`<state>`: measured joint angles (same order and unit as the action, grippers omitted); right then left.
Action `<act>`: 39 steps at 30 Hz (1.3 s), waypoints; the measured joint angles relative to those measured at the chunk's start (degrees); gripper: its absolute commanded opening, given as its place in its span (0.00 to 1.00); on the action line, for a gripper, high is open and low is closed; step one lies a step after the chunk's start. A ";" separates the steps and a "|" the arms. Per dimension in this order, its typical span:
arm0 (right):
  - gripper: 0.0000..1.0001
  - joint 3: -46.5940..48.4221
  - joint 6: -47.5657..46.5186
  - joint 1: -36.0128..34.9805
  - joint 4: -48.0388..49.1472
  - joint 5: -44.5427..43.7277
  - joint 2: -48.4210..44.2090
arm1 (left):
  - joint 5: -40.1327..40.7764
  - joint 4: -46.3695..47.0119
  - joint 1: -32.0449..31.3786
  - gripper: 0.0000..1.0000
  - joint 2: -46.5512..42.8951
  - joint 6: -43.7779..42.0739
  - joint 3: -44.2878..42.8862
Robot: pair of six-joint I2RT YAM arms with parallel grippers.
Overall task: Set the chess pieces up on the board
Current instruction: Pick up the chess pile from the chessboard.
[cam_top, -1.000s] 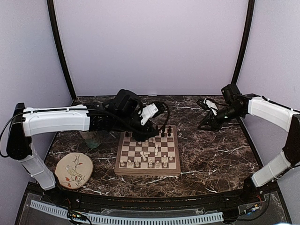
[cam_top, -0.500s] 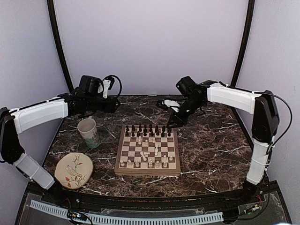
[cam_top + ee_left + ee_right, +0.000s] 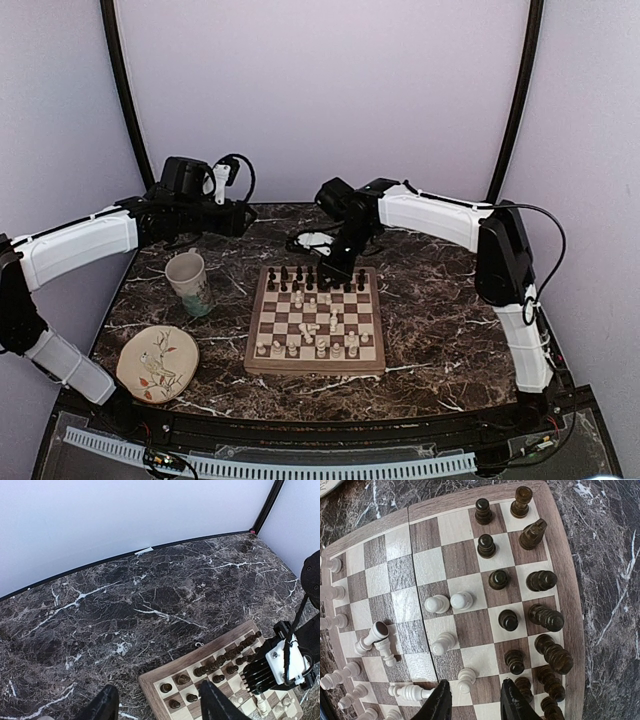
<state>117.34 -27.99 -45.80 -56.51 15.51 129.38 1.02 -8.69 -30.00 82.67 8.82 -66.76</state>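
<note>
By the near left corner of the table [image 3: 450, 300], flat on the dark marble: a round bird-patterned plate [image 3: 158, 362]. Just beyond it, near the left edge: a mug [image 3: 187, 280], upright.

Over the far left part of the table, beyond the mug: the left gripper [image 3: 156, 686]. Hangs in the air with its fingers [image 3: 104, 707] spread wide. Grips nothing; shows only marble and one corner of the board through the gap.

Around the middle of the table, apart from the mug and square to the edges: the chessboard [image 3: 316, 369], lying flat. Along its far edge, in two rows: the dark chess pieces [image 3: 498, 579], upright as far as can be told. Along its near edge, in a partial row, and scattered over the middle squares: the white chess pieces [image 3: 461, 600]. Among the scattered ones in the right wrist view, at least two toppled on their sides, others standing.

Over the far edge of the chessboard, above the dark rows: the right gripper [image 3: 475, 682], reaching in from the far right. Jaws parted and empty. Just ahead of the gap between the fingertips, on the board below: a white pawn [image 3: 466, 677], standing and not clasped.
</note>
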 measured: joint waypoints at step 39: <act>0.44 -9.22 -31.54 -5.35 -4.87 -6.78 -3.08 | -2.73 -0.37 0.00 0.57 -0.20 0.46 -0.04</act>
<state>108.12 -59.53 -51.16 -61.39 8.73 126.30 -1.72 -9.06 -30.00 82.48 9.28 -66.81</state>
